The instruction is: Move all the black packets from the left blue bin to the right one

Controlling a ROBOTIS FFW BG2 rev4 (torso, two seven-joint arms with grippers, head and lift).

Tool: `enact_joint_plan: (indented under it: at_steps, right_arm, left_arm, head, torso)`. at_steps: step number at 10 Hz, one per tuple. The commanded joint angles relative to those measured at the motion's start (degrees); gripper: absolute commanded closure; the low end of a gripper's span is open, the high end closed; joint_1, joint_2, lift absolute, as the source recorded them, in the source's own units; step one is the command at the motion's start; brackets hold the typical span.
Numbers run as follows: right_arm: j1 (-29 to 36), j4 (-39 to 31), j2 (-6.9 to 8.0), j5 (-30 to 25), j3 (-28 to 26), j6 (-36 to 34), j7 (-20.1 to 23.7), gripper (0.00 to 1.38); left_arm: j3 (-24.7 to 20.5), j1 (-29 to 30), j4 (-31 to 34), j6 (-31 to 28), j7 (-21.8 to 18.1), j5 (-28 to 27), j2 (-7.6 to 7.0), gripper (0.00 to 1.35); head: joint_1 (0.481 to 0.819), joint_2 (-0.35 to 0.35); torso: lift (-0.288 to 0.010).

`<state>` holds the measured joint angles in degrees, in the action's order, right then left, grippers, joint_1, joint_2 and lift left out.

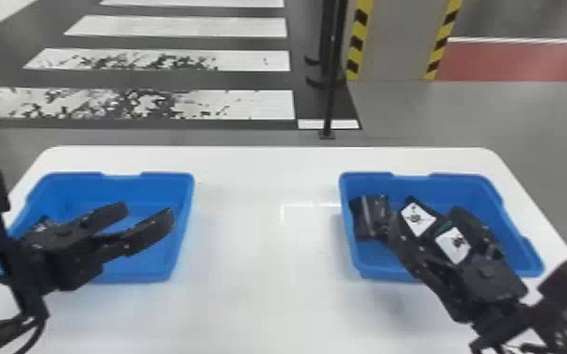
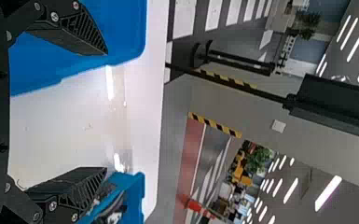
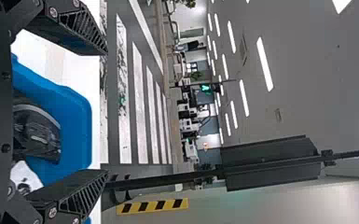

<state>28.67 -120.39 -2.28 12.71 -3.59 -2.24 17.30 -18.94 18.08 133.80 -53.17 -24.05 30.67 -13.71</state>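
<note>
My left gripper (image 1: 145, 215) is over the left blue bin (image 1: 181, 235), its fingers apart with nothing between them; the left wrist view also has this open gripper (image 2: 106, 111). Partly hidden behind it, a small dark item (image 1: 42, 224) lies at that bin's left side. Over the right blue bin (image 1: 351, 254) is my right gripper (image 1: 426, 217), and the right wrist view has this gripper (image 3: 107, 112) spread wide, gripping nothing. Inside the right bin are a shiny black packet (image 1: 369, 216) and black packets with white labels (image 1: 417, 219), partly covered by the right fingers.
Both bins stand on a white table (image 1: 268, 254), with a wide stretch of tabletop between them. Past the table's far edge, a black post (image 1: 328, 103) rises from the floor near a pillar (image 1: 395, 42) with yellow-black striped edges.
</note>
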Motion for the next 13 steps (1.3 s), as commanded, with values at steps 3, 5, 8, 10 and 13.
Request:
enact_joint_plan:
  at_steps: [3,5,8,10,13]
  right_arm:
    - [9.85,-5.12,1.4,3.06,0.74,-1.27,-0.07,0.11]
    - [12.39,-6.52,1.75,3.86,0.85,-3.24,0.1,0.11]
    - [12.67,-6.66,1.75,4.66,0.74,-4.08,0.19,0.11]
    - [12.67,-6.52,1.66,5.23,0.62,-4.92,0.46,0.11]
    - [12.67,-6.38,1.58,5.8,0.17,-5.91,0.98,0.11]
  left_arm:
    - [-5.39,-2.76,-1.41,-7.16,2.69,-8.51,0.0,0.19]
    - [-6.42,-4.45,-2.95,-10.11,5.06,-11.36,0.0,0.2]
    - [-6.76,-7.82,-7.03,-12.92,9.54,-13.19,0.0,0.2]
    - [-6.53,-9.51,-9.14,-14.89,12.8,-14.11,0.0,0.2]
    - [-7.45,-11.48,-13.22,-17.42,15.61,-14.45,-0.35,0.2]
  head:
    - [0.695,0.119]
    - [0.695,0.2]
    - [0.695,0.263]
    - [0.695,0.292]
    - [0.695,0.325]
  torso:
    - [-0.185]
    - [-0.185]
    - [-0.185]
    - [-0.185]
    - [-0.185]
